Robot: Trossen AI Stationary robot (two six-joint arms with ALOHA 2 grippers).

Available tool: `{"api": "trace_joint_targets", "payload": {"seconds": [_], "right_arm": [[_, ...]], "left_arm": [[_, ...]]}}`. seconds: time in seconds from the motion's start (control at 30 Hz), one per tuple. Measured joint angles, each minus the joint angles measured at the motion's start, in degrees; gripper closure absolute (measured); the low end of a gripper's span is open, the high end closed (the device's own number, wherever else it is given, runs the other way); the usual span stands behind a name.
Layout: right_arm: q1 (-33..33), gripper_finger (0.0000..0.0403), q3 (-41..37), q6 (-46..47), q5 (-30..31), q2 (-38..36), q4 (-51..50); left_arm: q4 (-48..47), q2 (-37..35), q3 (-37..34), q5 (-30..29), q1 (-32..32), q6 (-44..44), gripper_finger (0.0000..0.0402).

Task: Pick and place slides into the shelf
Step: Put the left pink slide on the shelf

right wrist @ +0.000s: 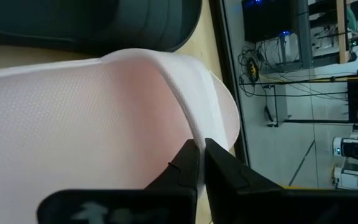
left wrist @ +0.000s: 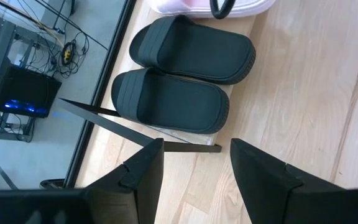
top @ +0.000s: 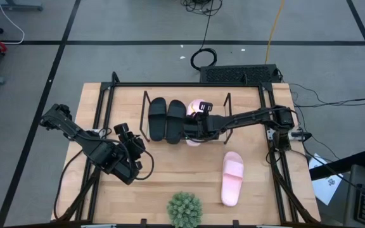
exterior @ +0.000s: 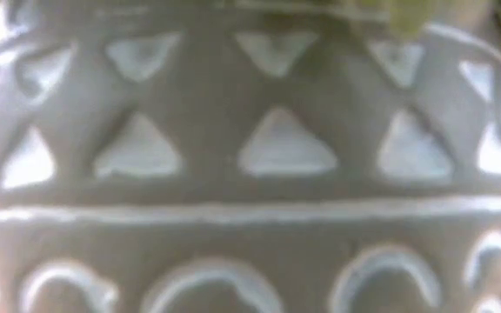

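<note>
Right gripper [right wrist: 199, 163]: fingers pinched narrow on the thin edge of a pink slide [right wrist: 92, 118]; they hold that slide on the shelf [top: 228, 101], just beside the black pair [top: 167, 119].
Left gripper [left wrist: 194, 171]: fingers part open, holding nothing; the black pair lies ahead of its fingertips, well clear of them.
Second pink slide [top: 232, 178]: on the bare tabletop [top: 296, 190], well apart from both sets of fingers, near a small green plant [top: 184, 210].
Step in hand: seating the held pink slide in its slot.
How to do it well: lower the sole flat onto the shelf board before the right fingers part; keep the slide parallel to the black neighbour without pushing it; open gently, then lift straight away so the strap does not catch.
</note>
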Motion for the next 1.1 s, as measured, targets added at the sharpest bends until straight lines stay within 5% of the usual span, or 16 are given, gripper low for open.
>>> {"api": "trace_joint_targets", "payload": {"seconds": [1.1], "right_arm": [[-1.0,0.0395,-5.0,-5.7,-5.6,-0.1,10.1]], "left_arm": [[1.2,0.0,0.0,0.5,-1.4,-0.2,0.0213]]}}
